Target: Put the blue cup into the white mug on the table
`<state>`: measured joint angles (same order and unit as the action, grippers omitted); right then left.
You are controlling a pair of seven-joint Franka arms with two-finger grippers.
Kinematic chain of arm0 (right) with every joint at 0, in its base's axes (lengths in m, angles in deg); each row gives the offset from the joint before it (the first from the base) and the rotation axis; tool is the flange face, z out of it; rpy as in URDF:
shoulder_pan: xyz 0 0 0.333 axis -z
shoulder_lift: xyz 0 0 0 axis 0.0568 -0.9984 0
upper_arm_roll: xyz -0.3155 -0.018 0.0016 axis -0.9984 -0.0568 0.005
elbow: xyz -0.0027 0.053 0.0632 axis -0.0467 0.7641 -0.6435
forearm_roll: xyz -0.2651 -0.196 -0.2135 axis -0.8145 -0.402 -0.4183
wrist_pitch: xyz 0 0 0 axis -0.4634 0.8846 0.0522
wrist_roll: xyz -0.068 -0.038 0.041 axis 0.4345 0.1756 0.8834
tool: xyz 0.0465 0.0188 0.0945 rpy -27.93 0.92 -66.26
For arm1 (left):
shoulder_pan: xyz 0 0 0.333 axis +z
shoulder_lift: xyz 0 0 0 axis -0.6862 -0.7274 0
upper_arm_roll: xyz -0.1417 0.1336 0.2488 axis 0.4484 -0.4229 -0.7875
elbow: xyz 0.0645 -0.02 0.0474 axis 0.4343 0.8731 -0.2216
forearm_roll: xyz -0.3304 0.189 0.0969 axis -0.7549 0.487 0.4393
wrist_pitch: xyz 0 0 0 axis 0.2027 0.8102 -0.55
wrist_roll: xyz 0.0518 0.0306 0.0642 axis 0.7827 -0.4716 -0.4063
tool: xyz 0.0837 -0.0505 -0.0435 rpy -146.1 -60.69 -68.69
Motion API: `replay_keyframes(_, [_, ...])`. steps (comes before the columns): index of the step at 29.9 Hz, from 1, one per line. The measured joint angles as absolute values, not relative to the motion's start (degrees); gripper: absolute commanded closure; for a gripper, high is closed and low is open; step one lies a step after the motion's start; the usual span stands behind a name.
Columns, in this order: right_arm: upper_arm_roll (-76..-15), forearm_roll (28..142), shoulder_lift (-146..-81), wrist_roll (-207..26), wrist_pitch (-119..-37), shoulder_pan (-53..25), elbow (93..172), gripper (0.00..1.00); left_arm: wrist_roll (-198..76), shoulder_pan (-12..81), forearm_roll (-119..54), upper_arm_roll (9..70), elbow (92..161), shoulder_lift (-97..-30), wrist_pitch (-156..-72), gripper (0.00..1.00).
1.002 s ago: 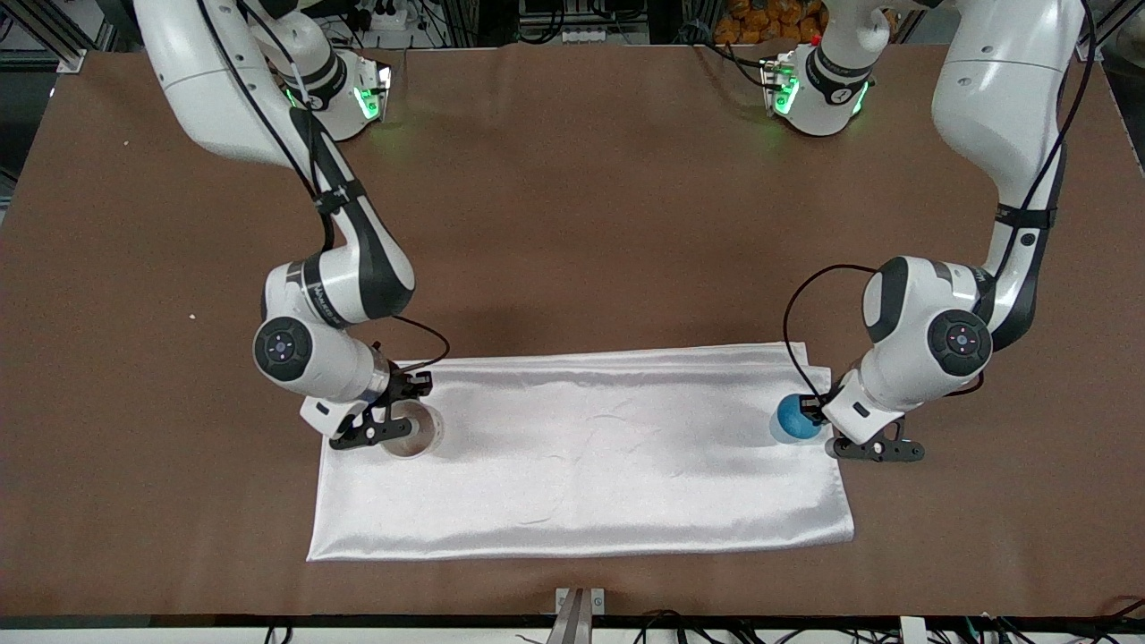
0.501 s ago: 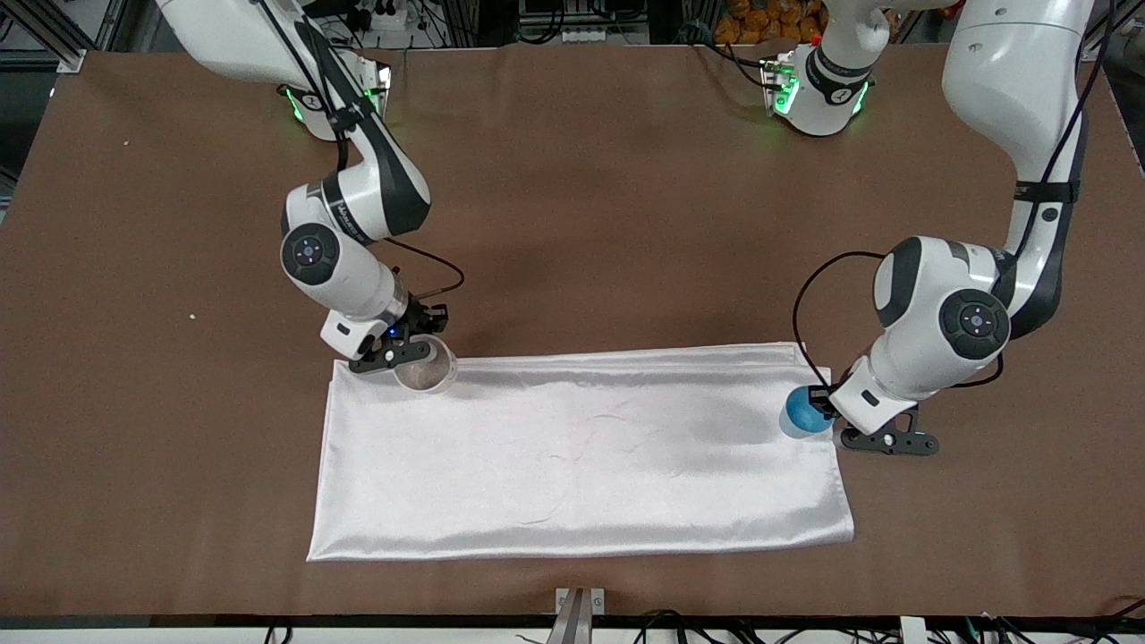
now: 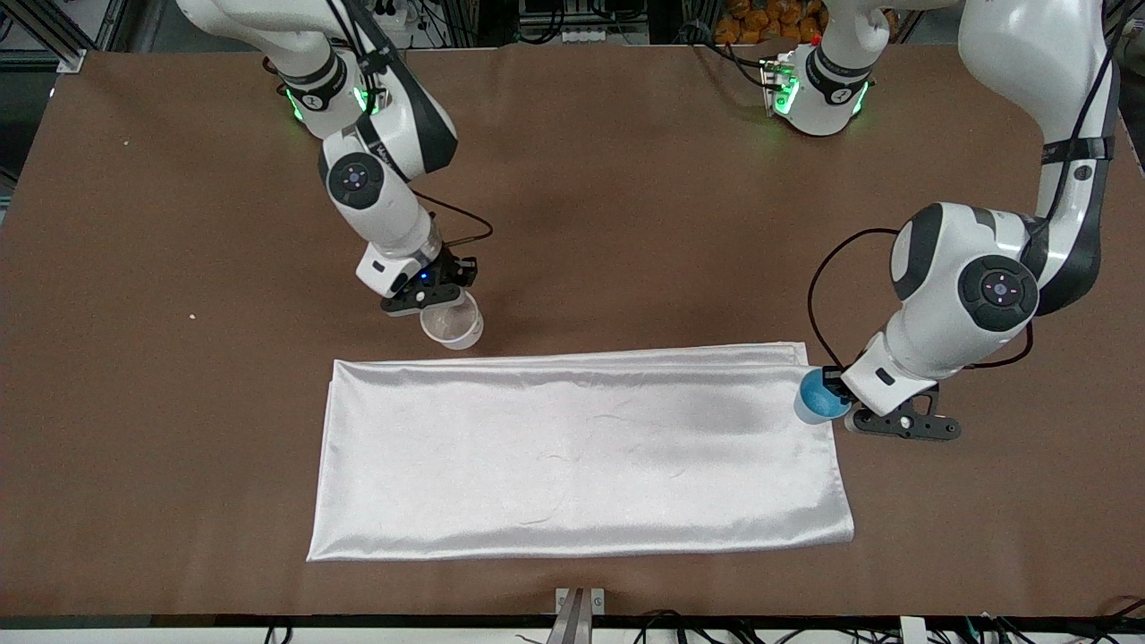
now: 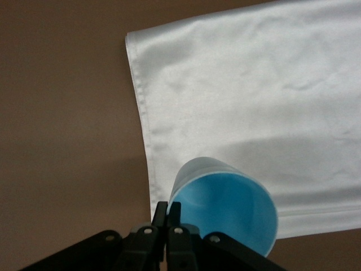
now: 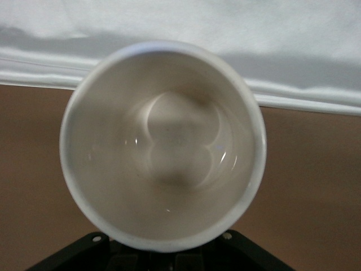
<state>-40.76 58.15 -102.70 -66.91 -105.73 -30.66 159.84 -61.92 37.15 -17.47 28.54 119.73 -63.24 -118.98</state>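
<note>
Over the bare brown table (image 3: 179,224), just off the cloth's edge nearest the robots' bases, I now have the right gripper (image 3: 428,295) carrying the white mug (image 3: 452,324); half a second ago it hung above the corner of the white cloth (image 3: 581,452), and a second ago lower over that end of the cloth, so the arm has swung the mug toward its base. My left gripper (image 3: 836,394) has risen with the blue cup (image 3: 821,396), which has stayed over the cloth's edge at the left arm's end. In the left wrist view the fingers (image 4: 174,217) are pressed together on the cup's thin rim, with the cup (image 4: 225,212) tilted so that its smooth pale-blue inside shows. In the right wrist view the mug (image 5: 163,144) fills the frame, round with a thick glossy rim and an off-white inside; it sits right against the gripper body, but I cannot tell how the fingers stand. The cloth is shiny and satin-like, with soft creases; the table is matte.
</note>
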Motion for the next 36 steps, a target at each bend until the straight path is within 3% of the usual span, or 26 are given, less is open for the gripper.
replay_keyframes(19, [-40.6,58.1,-103.5,-43.5,-111.1,-44.9,160.7,1.00,-68.2,36.3,-17.5,36.7,120.2,-61.9,-113.1,1.00])
replay_keyframes(34, [-40.8,58.1,-112.4,-41.2,-122.3,-47.0,161.0,1.00,-76.4,32.4,-17.5,37.6,120.7,-63.1,-112.8,1.00])
replay_keyframes(35, [-40.8,58.1,-112.8,-41.2,-122.6,-47.0,160.9,0.99,-76.6,32.4,-17.5,37.6,120.7,-63.4,-112.8,1.00])
replay_keyframes(36, [-40.8,58.1,-113.1,-41.2,-122.8,-47.0,160.7,0.78,-76.6,32.4,-17.5,37.6,120.7,-63.5,-112.8,1.00])
